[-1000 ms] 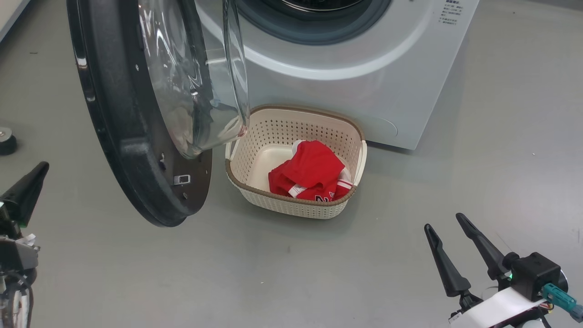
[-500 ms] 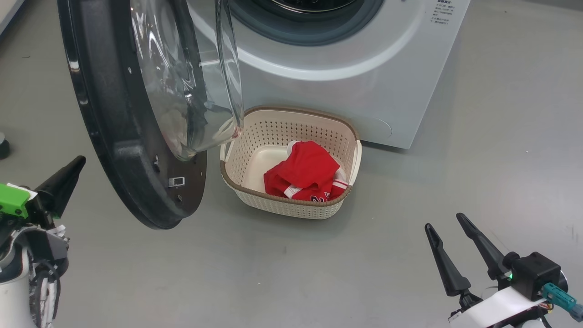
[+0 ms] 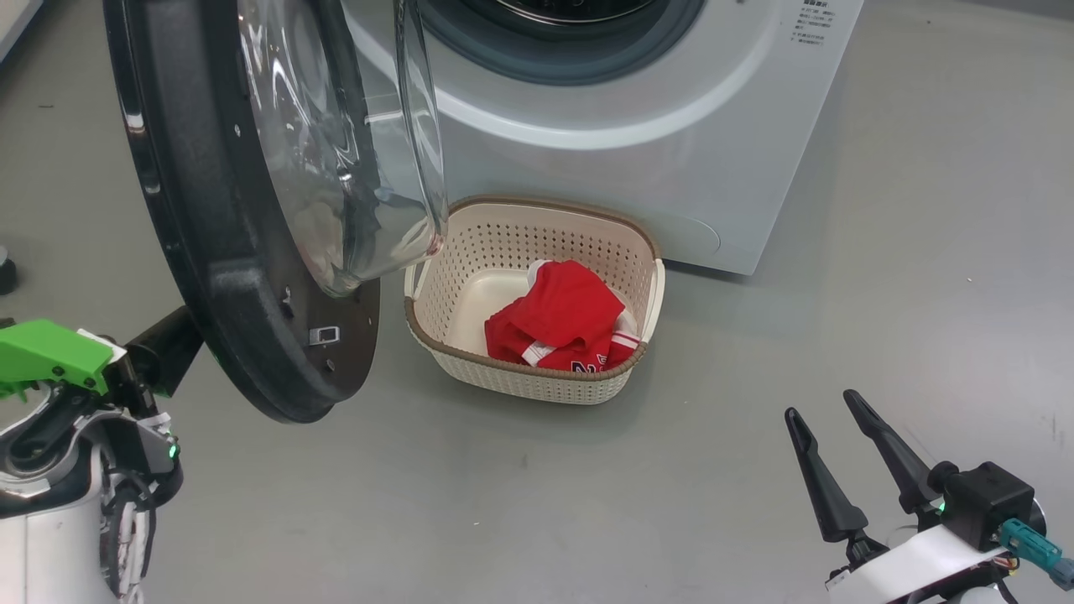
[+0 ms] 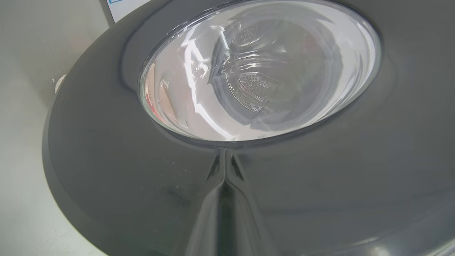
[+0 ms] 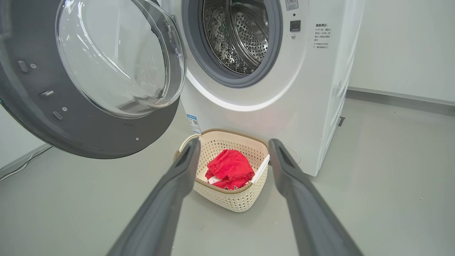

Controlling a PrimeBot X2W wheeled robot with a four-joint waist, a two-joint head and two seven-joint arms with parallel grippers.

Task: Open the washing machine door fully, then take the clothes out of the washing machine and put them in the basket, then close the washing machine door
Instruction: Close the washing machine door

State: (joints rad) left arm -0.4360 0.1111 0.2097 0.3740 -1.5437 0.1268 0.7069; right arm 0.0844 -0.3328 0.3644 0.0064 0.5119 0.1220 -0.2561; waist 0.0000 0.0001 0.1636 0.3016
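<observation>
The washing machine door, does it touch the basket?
Apart. The right wrist view shows grey floor between the washing machine door and the basket; in the head view they merely overlap.

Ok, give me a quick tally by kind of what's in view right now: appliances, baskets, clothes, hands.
Washing machine: 1, with the washing machine door swung open
Basket: 1
Red garment: 1, lying in the basket
Hands: 2, the left hand shut, the right hand open
Total: 5
</observation>
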